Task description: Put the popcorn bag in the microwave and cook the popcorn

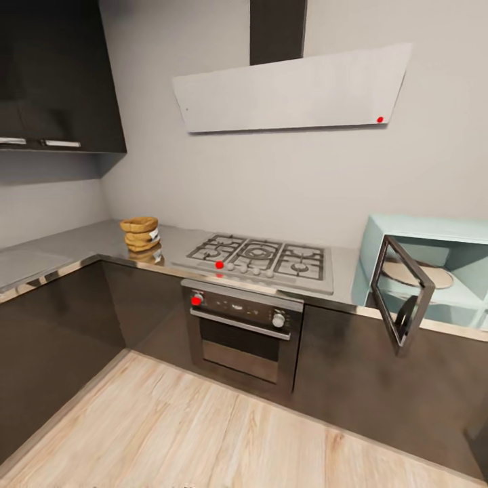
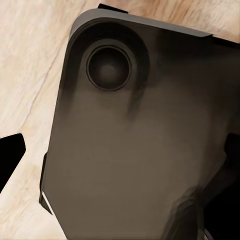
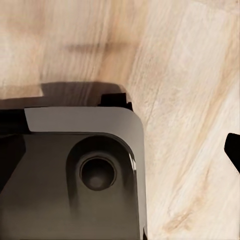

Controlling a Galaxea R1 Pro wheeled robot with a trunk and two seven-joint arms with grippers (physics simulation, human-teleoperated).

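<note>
Bag [image 1: 140, 234] sits on my countertop [image 1: 68, 247], microwave [image 1: 434, 271] door open; I can't tell either gripper's jaw state.

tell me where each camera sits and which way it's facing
Head view: high on the robot, facing the crumpled golden-tan popcorn bag on the pale grey countertop, and the open mint-blue microwave; no body part visible.
Left wrist view: on the left arm, aimed down at the robot's dark base.
Right wrist view: likewise aimed down at that base.
Both wrist views share the light wood floor.
</note>
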